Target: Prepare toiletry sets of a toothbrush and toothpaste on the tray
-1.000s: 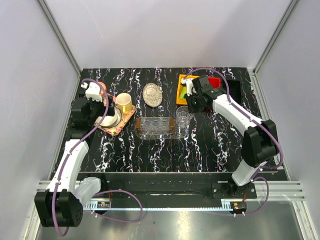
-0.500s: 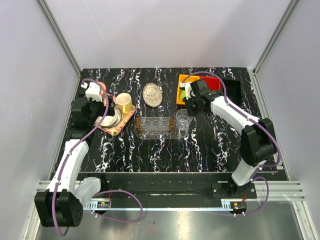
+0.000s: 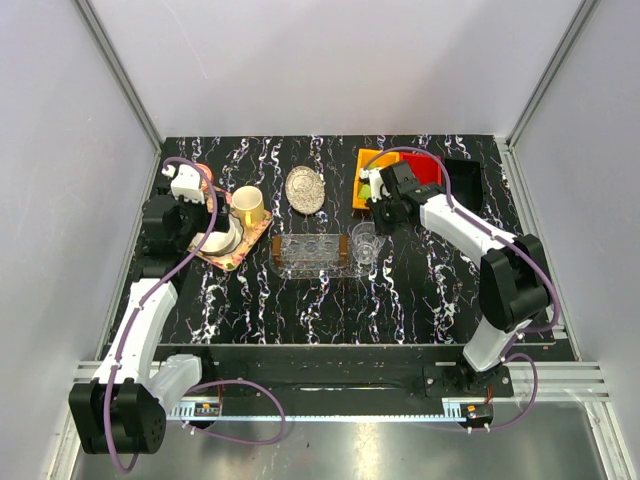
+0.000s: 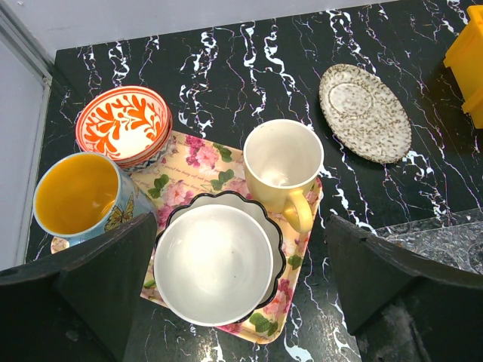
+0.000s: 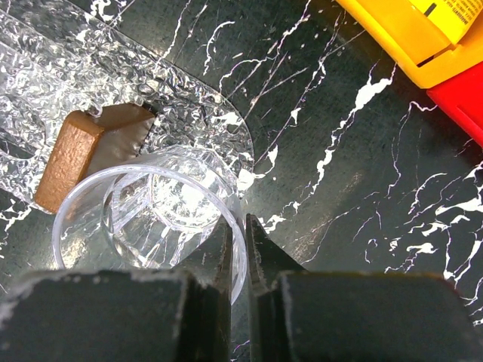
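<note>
**Worktop seen from above and from both wrists, read left to right**

My left fingers (image 4: pixel 90 286) stand wide apart and hold nothing. They hang over the floral tray (image 4: pixel 196 162) at the left of the worktop (image 3: pixel 300 300). A blue cup with a yellow inside (image 4: pixel 75 192) sits at that tray's left edge. An orange-patterned bowl (image 4: pixel 124 124) sits just behind the cup. A white bowl (image 4: pixel 215 264) sits in a dark scalloped saucer on the floral tray, close to the cream mug (image 4: pixel 283 162) to its right. Beyond the mug, a speckled round dish (image 4: pixel 364 111) lies on the bare worktop.

The clear oval tray (image 3: pixel 310 252) lies near the middle, long side across, with a brown block (image 5: pixel 83 151) at its right end. The clear cup (image 3: pixel 363 240) is at that end. I cannot tell whether it rests on the tray or hangs above it. My right fingers (image 5: pixel 223 260) are closed on the cup's near rim, with the thin glass wall pinched between them.

Further right are an orange-yellow bin (image 5: pixel 392 38) and a red bin (image 5: pixel 460 98) touching it. A yellow printed pack, apparently the toothpaste (image 5: pixel 453 13), lies in the orange-yellow bin, well apart from the oval tray.
</note>
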You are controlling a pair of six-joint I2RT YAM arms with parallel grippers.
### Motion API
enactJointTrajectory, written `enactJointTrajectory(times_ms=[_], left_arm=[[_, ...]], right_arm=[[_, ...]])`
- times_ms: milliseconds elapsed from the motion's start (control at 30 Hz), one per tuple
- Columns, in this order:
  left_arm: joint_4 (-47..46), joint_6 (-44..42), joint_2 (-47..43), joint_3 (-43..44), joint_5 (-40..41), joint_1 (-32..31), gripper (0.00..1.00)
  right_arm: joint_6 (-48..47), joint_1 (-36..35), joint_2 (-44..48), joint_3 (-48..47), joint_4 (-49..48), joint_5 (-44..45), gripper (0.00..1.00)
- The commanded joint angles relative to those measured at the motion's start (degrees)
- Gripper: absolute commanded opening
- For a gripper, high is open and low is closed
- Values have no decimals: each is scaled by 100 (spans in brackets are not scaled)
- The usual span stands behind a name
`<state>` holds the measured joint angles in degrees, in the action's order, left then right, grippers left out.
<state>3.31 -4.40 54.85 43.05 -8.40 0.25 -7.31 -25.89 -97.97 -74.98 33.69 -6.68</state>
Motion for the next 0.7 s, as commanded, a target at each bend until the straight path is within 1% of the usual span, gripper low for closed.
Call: enactJointTrajectory(times_ms=[0,667], left_arm=[[-278,36,-45,116,58,10,99],[-287,27,-53,116,67,19,99]], right_arm=[[-25,-74,-20,18,-302,-27,0],[-25,-74,-108,98,-337,-97,0]])
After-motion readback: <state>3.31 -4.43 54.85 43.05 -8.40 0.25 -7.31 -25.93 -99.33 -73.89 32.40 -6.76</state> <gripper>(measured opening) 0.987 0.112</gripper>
